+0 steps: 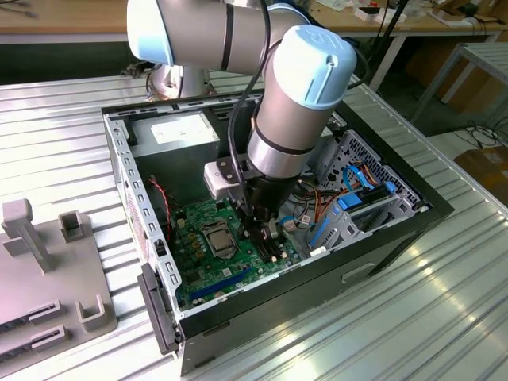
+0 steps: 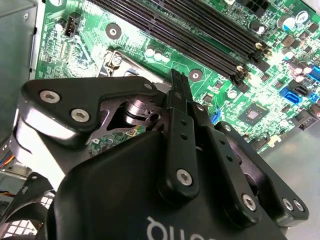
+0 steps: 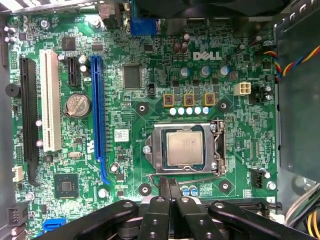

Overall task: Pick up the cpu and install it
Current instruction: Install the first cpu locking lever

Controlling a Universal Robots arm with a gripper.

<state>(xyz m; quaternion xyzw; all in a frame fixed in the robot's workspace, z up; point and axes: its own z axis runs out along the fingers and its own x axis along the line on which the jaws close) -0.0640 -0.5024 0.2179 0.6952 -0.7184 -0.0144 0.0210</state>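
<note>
The cpu [image 3: 185, 149], a pale silvery-tan square, lies flat inside the black-and-metal socket frame [image 3: 156, 150] on the green motherboard [image 3: 235, 165]. In the exterior view the cpu [image 1: 221, 240] shows in the socket inside the open computer case. My gripper [image 3: 169, 186] hangs just beside the socket's edge, its two black fingers pressed together with nothing between them. From the exterior view the gripper [image 1: 264, 236] is over the board, to the exterior view's right of the socket. In the second wrist view the gripper's black body covers much of the socket.
The black case wall [image 1: 317, 266] rings the board. Drive cage and blue, orange cables [image 1: 349, 202] crowd the exterior view's right. Long black memory slots [image 2: 200, 35] and expansion slots [image 3: 96, 110] stand on the board. A grey fixture [image 1: 48, 262] sits outside on the metal table.
</note>
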